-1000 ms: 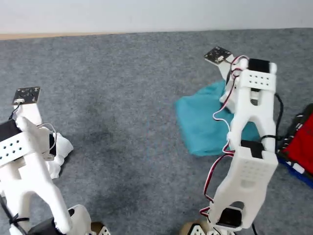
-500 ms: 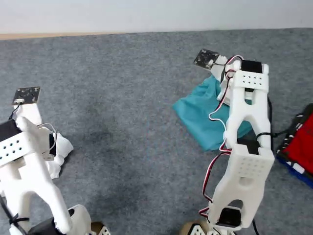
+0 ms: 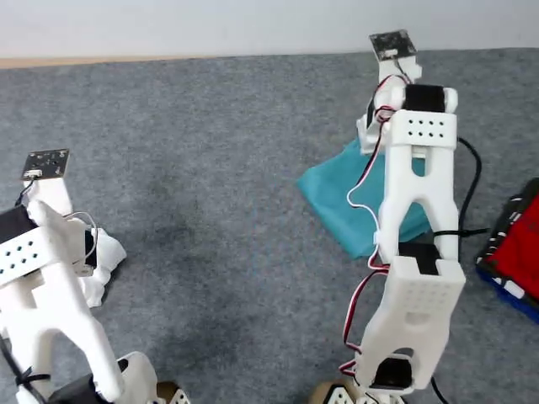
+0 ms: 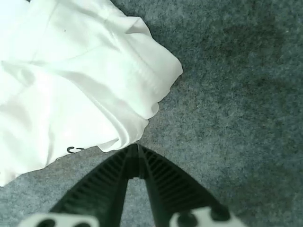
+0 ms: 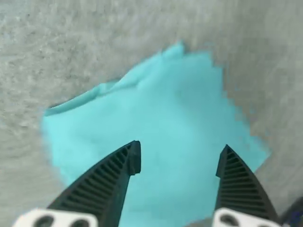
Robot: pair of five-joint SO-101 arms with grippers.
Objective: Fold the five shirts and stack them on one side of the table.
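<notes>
White shirt (image 4: pixel 71 85): lies crumpled on the grey table (image 3: pixel 210 151) at the far left, beside the left arm's base and not yet folded.

Left gripper (image 4: pixel 138 153): jaws together, with the tips right at the white shirt's hem. I cannot tell whether any cloth is pinched between them.

Teal shirt (image 3: pixel 337 198): lies right of centre, flat and roughly diamond-shaped, partly hidden under the right arm (image 3: pixel 417 210). One corner shows a small raised fold in the right wrist view.

Right gripper (image 5: pixel 179 158): jaws wide apart and holding nothing, poised above the middle of the teal shirt.

Red cloth (image 3: pixel 520 240): sits at the right edge on something dark blue. It may be the start of the stack, but too little of it shows to be sure.

Step in hand: probably the fold of the teal shirt. It looks compact but loose at its edges, and the white one is still to be done.

Next move: likely calls for the right gripper to come down on one edge or corner, pinch only the top layers, and either fold it over or carry it to the right side.

Change: over the last second the right arm swings from a leftward lean to straighter and farther back. The teal shirt is drawn from a broad patch into a narrower diamond. The left arm and white shirt stay put.
</notes>
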